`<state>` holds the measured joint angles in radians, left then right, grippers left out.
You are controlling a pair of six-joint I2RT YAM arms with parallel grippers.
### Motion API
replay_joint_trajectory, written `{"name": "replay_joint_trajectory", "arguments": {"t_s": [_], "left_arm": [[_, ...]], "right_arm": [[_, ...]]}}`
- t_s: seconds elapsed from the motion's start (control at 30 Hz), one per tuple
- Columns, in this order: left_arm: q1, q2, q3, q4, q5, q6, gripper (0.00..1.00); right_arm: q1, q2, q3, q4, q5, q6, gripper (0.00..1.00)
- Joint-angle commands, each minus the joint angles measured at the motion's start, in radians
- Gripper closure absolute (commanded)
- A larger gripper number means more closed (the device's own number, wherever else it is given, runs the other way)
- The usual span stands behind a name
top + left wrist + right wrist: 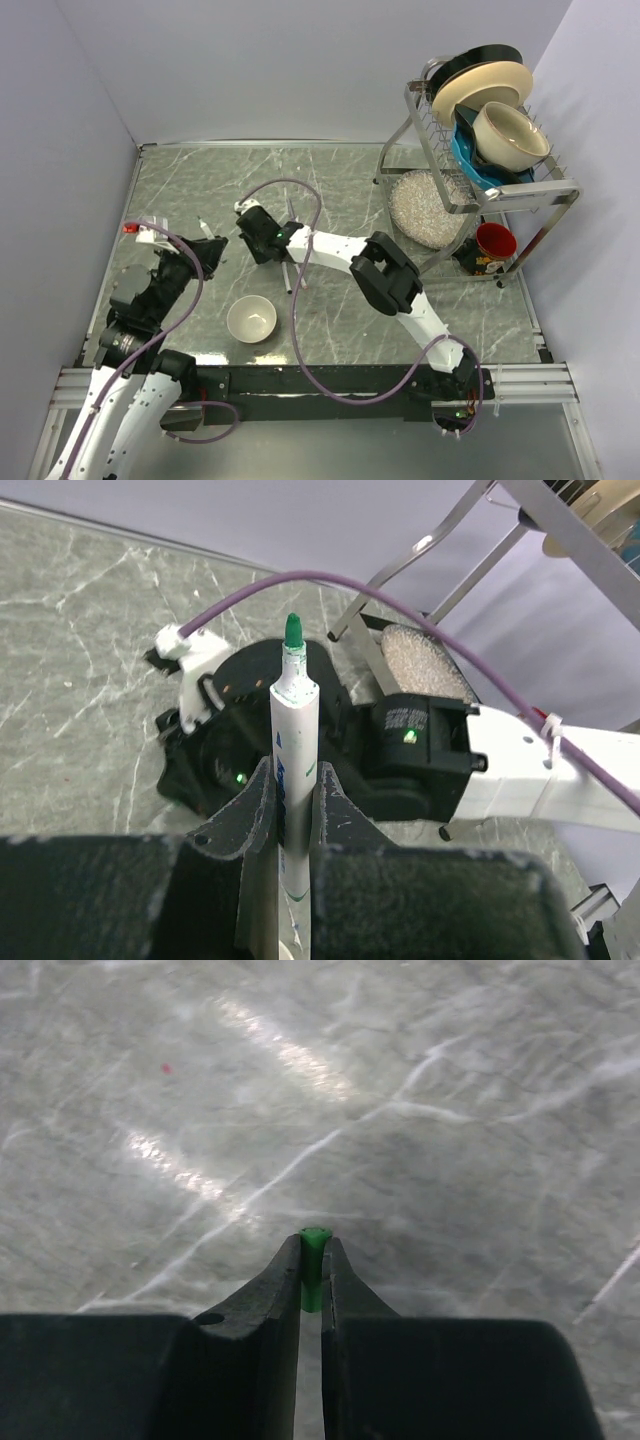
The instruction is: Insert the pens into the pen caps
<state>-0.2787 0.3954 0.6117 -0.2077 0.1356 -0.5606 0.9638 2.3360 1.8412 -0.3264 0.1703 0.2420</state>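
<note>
The green-tipped pen [295, 705] is clamped in the left gripper [295, 775], its long axis running 6 to 12 o'clock, tip at 12. The green cap [313, 1280] is pinched between the tips of the right gripper [313, 1248].

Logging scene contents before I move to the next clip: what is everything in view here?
green-tipped pen: 1, white, upright in the left gripper
green cap: 1, green, pinched in the right gripper
loose pens: 2, white, on the table beside the right arm
red-ended item: 1, white and red, table's left edge; too small to identify
bowl: 1, white, near middle of the table
dish rack: 1, metal, far right, holding dishes
textured plate: 1, whitish, under the rack
red cup: 1, under the rack
table: 1, grey-green marble
left gripper: 1, black, shut on the pen
right gripper: 1, black, shut on the cap
</note>
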Motion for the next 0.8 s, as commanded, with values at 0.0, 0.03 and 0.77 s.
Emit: {"name": "replay_joint_trajectory", "arguments": {"t_s": [0.0,0.03,0.77], "left_arm": [[-0.001,0.019,0.014,0.034,0.033,-0.005,0.99],[-0.001,0.026,0.016,0.036,0.048,-0.007,0.99],[-0.001,0.117,0.049,0.024,0.197,0.073,0.99]], "right_arm": [[-0.022,-0.089,-0.008,0.018,-0.017,0.013,1.0],[-0.026,-0.093,-0.007,0.017,-0.025,0.014,1.0],[-0.143,-0.581,-0.656,-0.007,0.189,0.2,1.0]]}}
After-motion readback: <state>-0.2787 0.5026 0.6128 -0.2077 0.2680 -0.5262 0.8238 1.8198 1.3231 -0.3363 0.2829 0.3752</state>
